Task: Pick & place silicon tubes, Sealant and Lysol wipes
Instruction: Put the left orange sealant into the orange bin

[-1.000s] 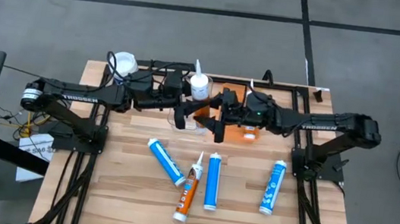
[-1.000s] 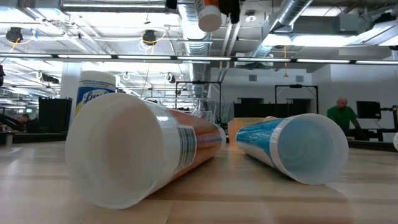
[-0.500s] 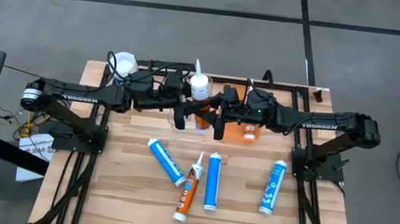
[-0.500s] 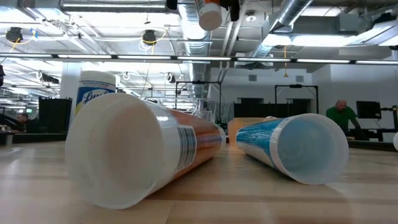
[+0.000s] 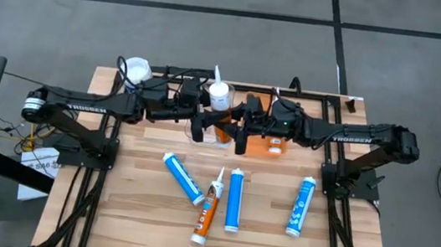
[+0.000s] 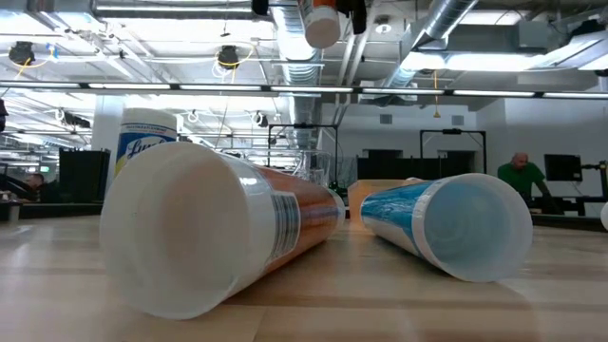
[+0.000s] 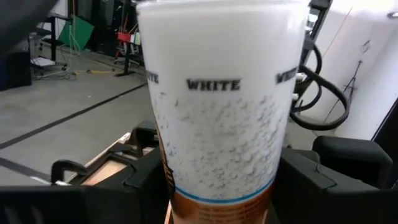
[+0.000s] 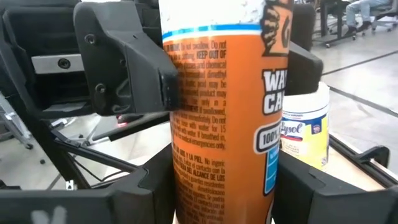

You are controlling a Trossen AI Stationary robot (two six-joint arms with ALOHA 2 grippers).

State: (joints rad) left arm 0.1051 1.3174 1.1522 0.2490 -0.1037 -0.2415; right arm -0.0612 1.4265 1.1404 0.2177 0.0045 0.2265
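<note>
An orange caulk tube with a white upper part [image 5: 220, 111] is held in the air above the table's far middle. Its nozzle [image 5: 217, 74] points up and its round base [image 6: 321, 27] down. My left gripper [image 5: 200, 128] comes from the left and my right gripper [image 5: 242, 135] from the right; both are shut on this tube. The Lysol wipes canister [image 5: 136, 69] stands upright on its base at the far left; it also shows in the low view [image 6: 142, 142] and the right wrist view [image 8: 305, 134]. My left gripper pinches the tube between its two fingers [image 8: 134, 81] just below the white part, at the blue band [image 7: 217, 190]. The fingers come level from the table's left and lie across the tube, which is clear of the table. My right gripper pinches the orange body [image 8: 217, 180] between its two fingers [image 8: 124, 199], nearer the tube's base than the left gripper's hold. The fingers come level from the table's right and lie across the tube.
Three blue tubes [image 5: 183, 178] [image 5: 234, 199] [image 5: 302, 205] and another orange tube [image 5: 208, 211] lie on the wooden table [image 5: 133, 214] nearer the front. An orange box [image 5: 273, 145] sits under the right gripper. A person [image 6: 521, 176] stands far behind the table.
</note>
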